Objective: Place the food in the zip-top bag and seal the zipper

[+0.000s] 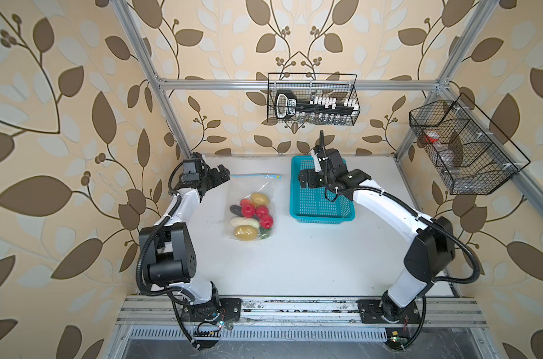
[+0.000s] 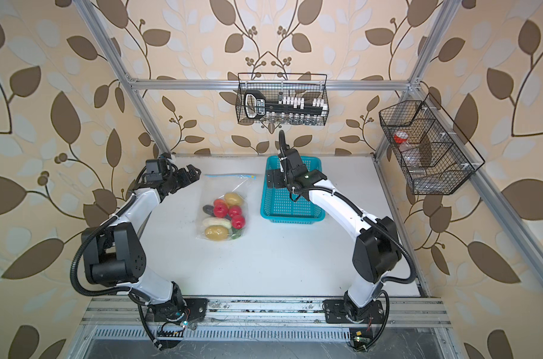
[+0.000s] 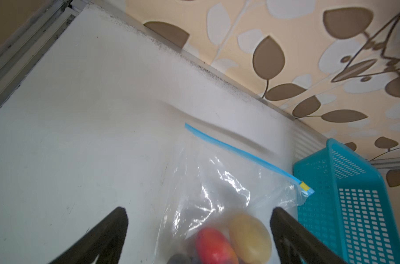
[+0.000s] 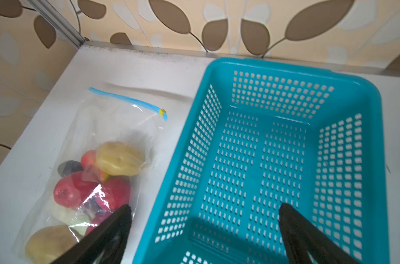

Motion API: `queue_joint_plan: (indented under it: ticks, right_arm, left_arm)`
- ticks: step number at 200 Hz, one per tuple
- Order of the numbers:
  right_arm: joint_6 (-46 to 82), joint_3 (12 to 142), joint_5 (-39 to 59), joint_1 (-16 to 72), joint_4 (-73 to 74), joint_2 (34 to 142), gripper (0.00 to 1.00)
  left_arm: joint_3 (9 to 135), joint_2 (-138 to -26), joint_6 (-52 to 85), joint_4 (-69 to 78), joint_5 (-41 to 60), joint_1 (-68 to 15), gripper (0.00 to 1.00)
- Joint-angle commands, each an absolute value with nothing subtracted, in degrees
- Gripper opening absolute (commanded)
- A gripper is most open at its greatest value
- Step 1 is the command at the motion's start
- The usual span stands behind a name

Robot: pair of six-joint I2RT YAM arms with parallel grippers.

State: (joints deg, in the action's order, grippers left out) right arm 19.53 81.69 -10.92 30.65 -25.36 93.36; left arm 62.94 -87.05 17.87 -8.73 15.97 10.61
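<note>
Plainly, the clear crinkly rectangular plastic zip-top bag lies flat on the white table, left of the turquoise perforated plastic basket and just beside it. The small toy food sits bunched inside the bag's near end: two tan potatoes, red round fruits, a white oblong vegetable, a dark eggplant and green leaves. The thin light-blue zipper strip runs straight along the far edge, and its tiny yellow slider tab sits at the end next to the basket. The left gripper hangs close to the zipper's other end without touching the bag, its black fingers spread wide and empty; its wrist view frames the upper potato and a red fruit between them. The right gripper hovers above the basket, also spread wide with nothing in it, apart from the bag; in its wrist view one finger overlaps the bagged food and the other stands over the basket floor. A black tool in the black wire rack on the back wall carries a small label, too small to read.
</note>
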Motion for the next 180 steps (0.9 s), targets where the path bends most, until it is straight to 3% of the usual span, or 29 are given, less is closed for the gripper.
queue_joint_plan:
  ticks: [1,30,86,134,180]
  right_arm:
    - [20.65,74.90,-18.76,29.98,-22.11,86.96,1.00]
    - [18.75,60.16,-28.71,29.83,-14.24,76.99,1.00]
    - [12.57,35.68,-35.25,29.52,5.09,61.29,1.00]
    - [10.54,31.84,-44.88,26.38,7.53,64.12,1.00]
    - [9.21,28.86,-45.54,20.42,15.70,66.70,1.00]
  left_arm:
    - [58.45,-81.92,16.24,-8.18,11.41,11.31,0.99]
    - [50.58,-77.57,13.51,-6.46,6.01,11.34,0.99]
    - [36.81,-68.90,10.02,2.35,4.19,11.34,0.99]
    - [30.30,-68.87,7.67,11.04,2.19,11.34,0.99]
    - [29.72,-75.13,8.97,17.39,1.58,11.29,0.99]
